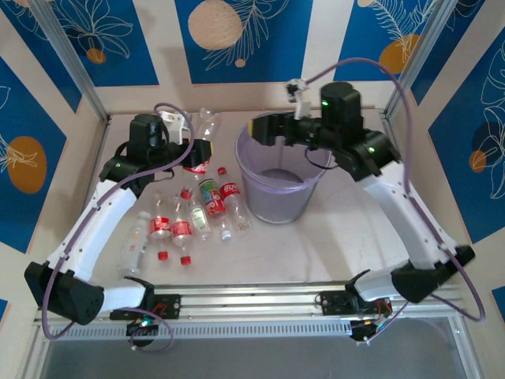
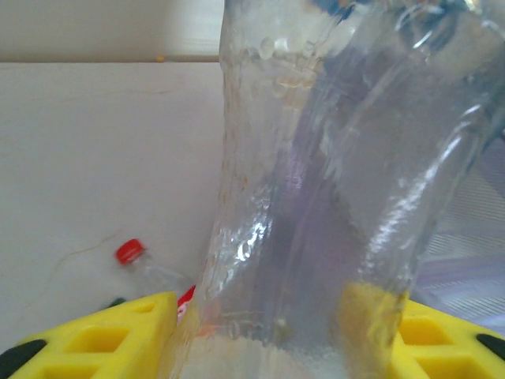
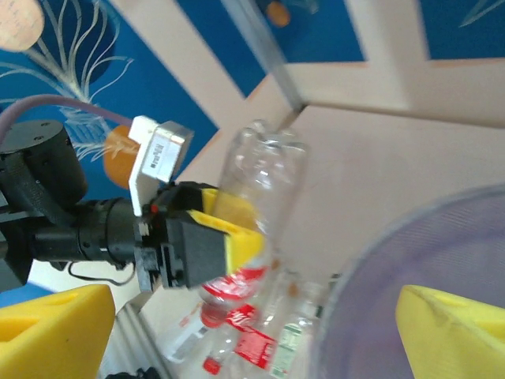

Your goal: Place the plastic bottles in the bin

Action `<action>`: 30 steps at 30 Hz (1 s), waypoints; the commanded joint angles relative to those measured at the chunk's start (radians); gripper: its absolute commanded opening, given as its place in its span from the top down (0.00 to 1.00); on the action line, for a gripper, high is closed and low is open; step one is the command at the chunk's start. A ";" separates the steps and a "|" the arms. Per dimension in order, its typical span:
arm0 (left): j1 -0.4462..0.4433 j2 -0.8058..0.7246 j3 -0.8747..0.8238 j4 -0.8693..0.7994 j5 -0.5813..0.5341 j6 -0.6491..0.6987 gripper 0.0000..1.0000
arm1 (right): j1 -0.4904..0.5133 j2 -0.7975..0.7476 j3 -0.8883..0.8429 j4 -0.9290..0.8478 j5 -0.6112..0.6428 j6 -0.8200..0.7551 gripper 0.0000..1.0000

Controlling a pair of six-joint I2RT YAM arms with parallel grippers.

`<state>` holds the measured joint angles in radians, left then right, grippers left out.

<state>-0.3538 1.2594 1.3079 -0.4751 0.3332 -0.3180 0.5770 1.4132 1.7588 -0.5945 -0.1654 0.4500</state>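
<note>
The left arm extends from its base at the near-left corner up and across the left side of the table (image 1: 347,237), with its wrist turned towards the centre. The left gripper (image 1: 195,148) is closed on one clear bottle (image 1: 207,125). In the left wrist view the yellow fingers (image 2: 102,339) press against both sides of the bottle body (image 2: 331,181). In the right wrist view the same bottle (image 3: 264,170) is tilted in the left gripper (image 3: 245,225), base uppermost, with its red label below the fingers. It is held above the table, just left of the bin (image 1: 276,201) and apart from its rim. The right arm rises along the right side of the table and bends inward, so that the right gripper (image 1: 256,129) hangs over the far-left part of the bin's mouth. Its fingers stand wide apart, with nothing between them (image 3: 256,304). The bin stands upright at the middle of the table, mouth up, and its pale floor is visible from above. Nothing lies inside. The other plastic bottles (image 1: 181,229) lie on their sides on the table in a loose group left of the bin, and a red-labelled bottle lies nearest its wall. Red caps (image 1: 162,255) are still on some of them.
</note>
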 commanded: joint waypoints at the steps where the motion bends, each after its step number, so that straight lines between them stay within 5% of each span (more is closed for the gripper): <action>1: -0.035 -0.017 -0.018 0.075 0.064 -0.006 0.60 | 0.045 0.088 0.071 0.054 -0.098 0.025 0.07; 17: -0.067 -0.015 -0.025 0.173 0.146 0.013 0.60 | 0.049 0.377 0.270 0.066 -0.187 0.127 0.08; 24: -0.068 -0.018 -0.021 0.172 0.147 0.015 0.60 | 0.044 0.427 0.321 0.036 -0.196 0.119 0.29; 28: -0.067 -0.019 -0.022 0.169 0.137 0.013 0.45 | 0.043 0.435 0.342 0.022 -0.190 0.103 0.44; 30: -0.067 -0.026 -0.022 0.159 0.126 0.020 0.27 | 0.041 0.437 0.354 0.022 -0.189 0.092 0.45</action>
<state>-0.4133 1.2575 1.2812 -0.3275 0.4454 -0.3042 0.6262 1.8454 2.0689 -0.5663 -0.3328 0.5564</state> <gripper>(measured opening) 0.681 0.578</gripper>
